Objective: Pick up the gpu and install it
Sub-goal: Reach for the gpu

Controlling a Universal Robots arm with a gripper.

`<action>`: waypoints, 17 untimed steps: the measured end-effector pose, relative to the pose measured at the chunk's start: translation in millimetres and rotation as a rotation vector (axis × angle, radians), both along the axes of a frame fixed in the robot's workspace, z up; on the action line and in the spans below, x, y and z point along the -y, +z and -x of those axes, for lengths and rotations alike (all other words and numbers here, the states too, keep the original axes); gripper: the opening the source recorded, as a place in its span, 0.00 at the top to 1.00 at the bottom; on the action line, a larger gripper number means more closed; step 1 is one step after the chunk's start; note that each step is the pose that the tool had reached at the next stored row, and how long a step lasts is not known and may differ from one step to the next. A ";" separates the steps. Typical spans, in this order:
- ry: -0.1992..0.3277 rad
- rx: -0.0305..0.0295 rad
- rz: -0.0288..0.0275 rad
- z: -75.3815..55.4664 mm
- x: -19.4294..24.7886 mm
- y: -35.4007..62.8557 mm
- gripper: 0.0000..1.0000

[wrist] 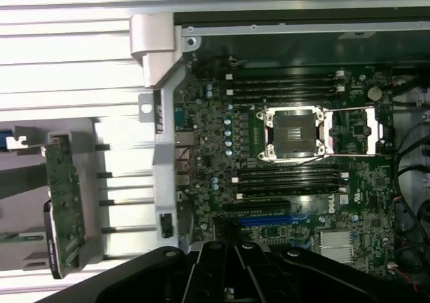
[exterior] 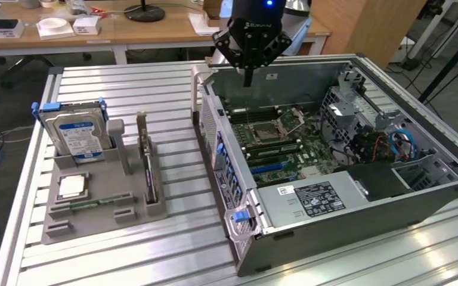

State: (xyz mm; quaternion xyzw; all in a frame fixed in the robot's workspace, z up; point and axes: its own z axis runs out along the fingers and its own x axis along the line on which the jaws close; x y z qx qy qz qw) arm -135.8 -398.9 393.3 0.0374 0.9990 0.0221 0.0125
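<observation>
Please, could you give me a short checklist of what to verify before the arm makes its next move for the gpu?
1. gpu stands upright in the grey holder, untouched: ok.
2. gripper carries nothing: ok.
3. Jaws open for a grasp: not ok, they are shut.
4. gripper above the gpu: not ok, it hangs by the far wall of the computer case.
5. Blue slot on the motherboard free of any card: ok.
6. Slot latch position: cannot tell.
</observation>
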 end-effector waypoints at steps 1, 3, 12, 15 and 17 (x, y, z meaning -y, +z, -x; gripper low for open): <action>0.000 -0.0001 0.0000 4.6 0.0 0.0 0.89; 0.000 0.0001 -0.0001 13.6 0.0 -0.1 0.89; 0.000 0.0000 0.0000 24.4 0.0 -0.1 0.89; 0.000 0.0000 0.0000 24.9 0.0 -0.1 0.89; 0.000 0.0000 0.0000 25.5 0.0 -0.1 0.89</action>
